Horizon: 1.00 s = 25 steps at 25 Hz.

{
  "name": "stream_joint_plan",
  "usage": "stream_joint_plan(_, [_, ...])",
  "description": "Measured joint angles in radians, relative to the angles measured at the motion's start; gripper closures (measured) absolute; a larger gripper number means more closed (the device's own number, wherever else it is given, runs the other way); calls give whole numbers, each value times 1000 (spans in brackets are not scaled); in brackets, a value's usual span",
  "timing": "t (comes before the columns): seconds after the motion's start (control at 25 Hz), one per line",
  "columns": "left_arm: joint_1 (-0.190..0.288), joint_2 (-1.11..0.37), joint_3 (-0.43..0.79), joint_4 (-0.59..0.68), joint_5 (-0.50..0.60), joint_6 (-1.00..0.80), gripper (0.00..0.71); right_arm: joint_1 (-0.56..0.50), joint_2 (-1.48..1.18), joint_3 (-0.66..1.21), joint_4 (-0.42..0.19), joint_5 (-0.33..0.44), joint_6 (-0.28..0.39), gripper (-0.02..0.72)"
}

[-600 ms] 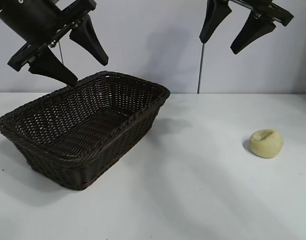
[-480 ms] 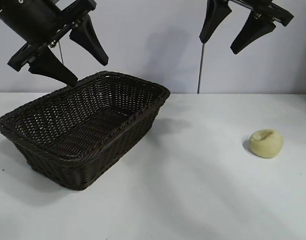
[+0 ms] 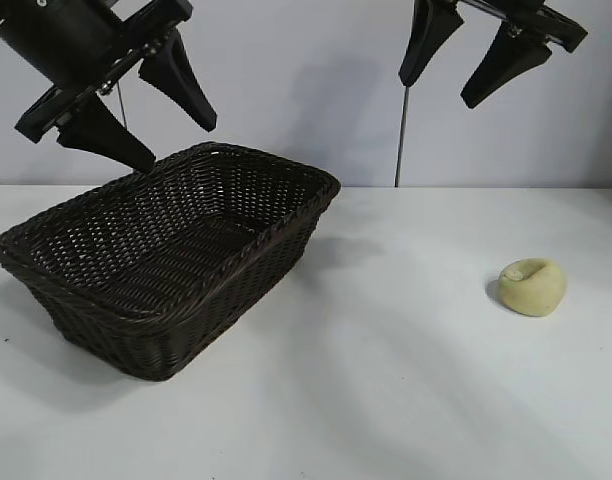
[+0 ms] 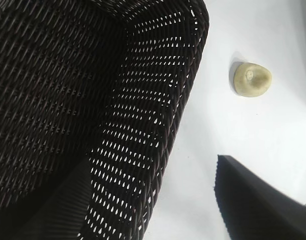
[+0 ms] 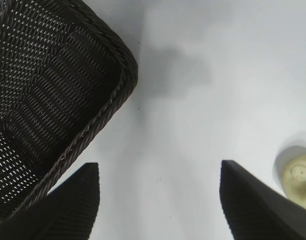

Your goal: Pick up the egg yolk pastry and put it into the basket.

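A small pale yellow, dome-shaped egg yolk pastry (image 3: 533,286) with a shallow dent on top is seen lying on the white table (image 3: 406,380), towards its right edge in the exterior view, with bare surface all around it. A large rectangular basket (image 3: 166,262) of dark brown woven wicker, with a braided rim and sloping sides, is set on the left part of the table, well apart from the pastry; nothing is seen inside it. The left gripper (image 3: 151,110) is held in the air above the basket's far left rim, its black fingers spread and nothing caught between them. The right gripper (image 3: 448,68) is held high above the table, behind and to the left of the pastry, its fingers likewise spread and gripping nothing.
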<state>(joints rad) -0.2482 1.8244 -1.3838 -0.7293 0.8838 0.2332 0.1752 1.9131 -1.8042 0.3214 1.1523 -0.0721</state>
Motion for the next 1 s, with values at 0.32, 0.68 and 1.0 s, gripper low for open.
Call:
stream_joint_plan(0.32, [0, 0, 0, 0, 0, 0, 203, 0, 0, 0, -8, 0, 0, 207])
stream_joint_plan(0.68, [0, 0, 0, 0, -31, 0, 203, 0, 0, 0, -14, 0, 0, 207])
stream_joint_plan(1.0, [0, -47, 0, 2, -35, -14, 203, 0, 0, 0, -17, 1, 0, 207])
